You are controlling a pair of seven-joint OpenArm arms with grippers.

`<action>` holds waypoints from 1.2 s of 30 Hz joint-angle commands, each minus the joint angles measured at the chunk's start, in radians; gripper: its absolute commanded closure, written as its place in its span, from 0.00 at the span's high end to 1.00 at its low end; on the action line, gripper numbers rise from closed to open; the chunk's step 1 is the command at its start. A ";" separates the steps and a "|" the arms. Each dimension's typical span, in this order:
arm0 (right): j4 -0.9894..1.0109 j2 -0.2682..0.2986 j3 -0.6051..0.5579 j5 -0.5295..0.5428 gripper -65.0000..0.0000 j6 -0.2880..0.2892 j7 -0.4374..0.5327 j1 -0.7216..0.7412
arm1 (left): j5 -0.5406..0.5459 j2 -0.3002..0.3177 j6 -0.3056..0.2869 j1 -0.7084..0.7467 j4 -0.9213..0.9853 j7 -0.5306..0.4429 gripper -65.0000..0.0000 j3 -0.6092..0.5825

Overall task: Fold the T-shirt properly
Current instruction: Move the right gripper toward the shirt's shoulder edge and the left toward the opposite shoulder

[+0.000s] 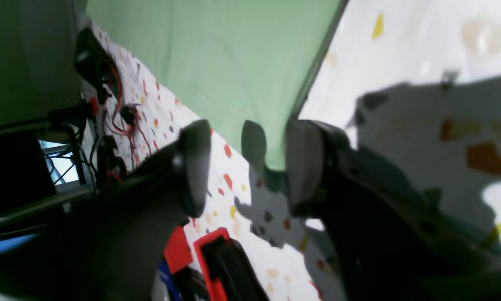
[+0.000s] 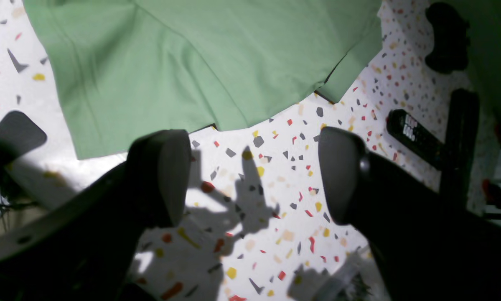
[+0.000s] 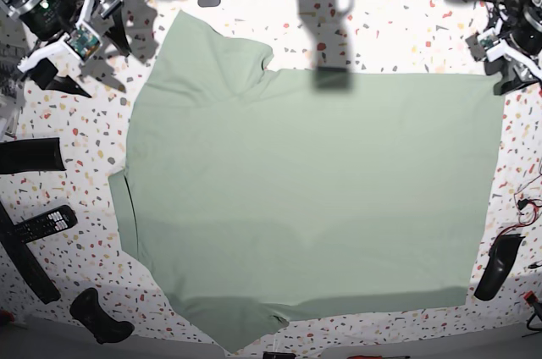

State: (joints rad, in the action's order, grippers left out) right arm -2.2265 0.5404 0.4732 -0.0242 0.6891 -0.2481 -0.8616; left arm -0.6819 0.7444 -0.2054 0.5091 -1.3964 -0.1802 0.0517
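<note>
The T-shirt point(image 3: 313, 190) is pale green and lies spread flat over most of the speckled table. In the left wrist view one of its corners point(image 1: 271, 159) reaches into the gap of my left gripper point(image 1: 250, 167). The jaws there stand apart, and the right finger point(image 1: 304, 163) is close beside the cloth. In the base view this gripper point(image 3: 508, 78) hovers at the shirt's far right corner. My right gripper point(image 2: 252, 175) is wide open and empty over bare table, just short of a sleeve edge point(image 2: 150, 121). The base view shows it at the far left point(image 3: 85, 58).
A black remote point(image 3: 42, 223) point(image 2: 413, 136) lies left of the shirt, with a black cylinder point(image 3: 30, 156) and a dark handle point(image 3: 102, 317) nearby. Another black tool point(image 3: 495, 266) lies at the right edge, near loose wires point(image 3: 525, 207). A red-and-black tool point(image 1: 217, 263) sits below my left gripper.
</note>
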 commanded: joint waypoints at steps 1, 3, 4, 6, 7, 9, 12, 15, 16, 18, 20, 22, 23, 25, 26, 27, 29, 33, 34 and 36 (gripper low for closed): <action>-0.016 0.011 0.009 0.010 0.71 0.009 0.019 -0.002 | -0.002 0.018 -0.003 0.003 0.000 -0.029 0.30 0.004; -0.016 0.011 0.007 0.009 0.71 0.009 0.020 -0.002 | -0.002 0.018 -0.003 0.003 0.003 -0.077 0.07 0.004; -0.014 0.011 0.000 0.004 0.71 0.009 0.020 -0.002 | -0.001 0.018 -0.003 0.003 0.002 -0.086 0.00 0.004; -0.004 0.011 -0.027 -0.029 0.71 0.009 0.021 -0.001 | 0.002 0.018 -0.003 0.003 0.002 -0.079 0.00 0.005; 0.001 0.011 -0.048 -0.066 0.71 0.009 0.021 0.002 | 0.002 0.018 -0.004 0.003 0.002 -0.066 0.00 0.005; 0.017 0.011 -0.105 -0.161 0.71 0.009 0.022 0.006 | 0.002 0.018 -0.003 0.003 0.002 -0.045 0.00 0.005; 0.046 0.011 -0.217 -0.306 0.70 0.009 0.024 0.032 | 0.002 0.018 -0.003 0.003 0.002 -0.046 0.00 0.005; 0.085 0.011 -0.341 -0.402 0.70 0.009 0.024 0.078 | 0.002 0.018 -0.003 0.003 0.002 -0.046 0.00 0.005; 0.101 0.011 -0.381 -0.436 0.70 0.009 0.023 0.097 | 0.002 0.018 -0.003 0.003 0.002 -0.046 0.00 0.005; 0.140 0.011 -0.454 -0.505 0.70 0.009 0.019 0.130 | 0.002 0.018 -0.003 0.003 0.002 -0.048 0.00 0.005; 0.191 0.011 -0.509 -0.535 0.70 0.009 0.020 0.161 | 0.002 0.018 -0.003 0.003 0.002 -0.053 0.00 0.005; 0.240 0.011 -0.554 -0.546 0.70 0.009 0.019 0.186 | 0.002 0.018 -0.003 0.003 0.002 -0.053 0.00 0.005; 0.261 0.011 -0.575 -0.569 0.70 0.009 0.019 0.196 | 0.002 0.018 -0.003 0.003 0.002 -0.053 0.00 0.005; 0.293 0.011 -0.604 -0.625 0.70 0.006 0.019 0.208 | 0.002 0.018 -0.003 0.003 0.002 -0.054 0.00 0.005; 0.306 0.011 -0.613 -0.640 0.70 -0.021 0.015 0.213 | 0.002 0.018 -0.003 0.003 0.002 -0.054 0.00 0.005; 0.314 0.011 -0.618 -0.655 0.70 -0.043 0.012 0.213 | 0.002 0.018 -0.003 0.003 0.002 -0.054 0.00 0.005; 0.318 0.011 -0.618 -0.658 0.70 -0.058 0.010 0.213 | 0.002 0.018 -0.003 0.003 0.002 -0.054 0.00 0.005; 0.318 0.013 -0.618 -0.657 0.51 -0.058 -0.040 0.212 | 0.002 0.018 -0.003 0.003 0.002 -0.053 0.00 0.005; 0.318 0.015 -0.618 -0.657 0.42 -0.058 -0.047 0.212 | 0.002 0.018 -0.003 0.003 0.002 -0.054 0.00 0.005; 0.318 0.022 -0.618 -0.657 0.22 -0.058 -0.048 0.213 | 0.002 0.018 -0.003 0.003 0.002 -0.054 0.00 0.005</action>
State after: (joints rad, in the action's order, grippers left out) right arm -1.9060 0.5465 -0.1520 -0.6483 0.6388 -0.2516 -0.6464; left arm -0.6811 0.7452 -0.2092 0.5095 -1.3872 -0.2356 0.0513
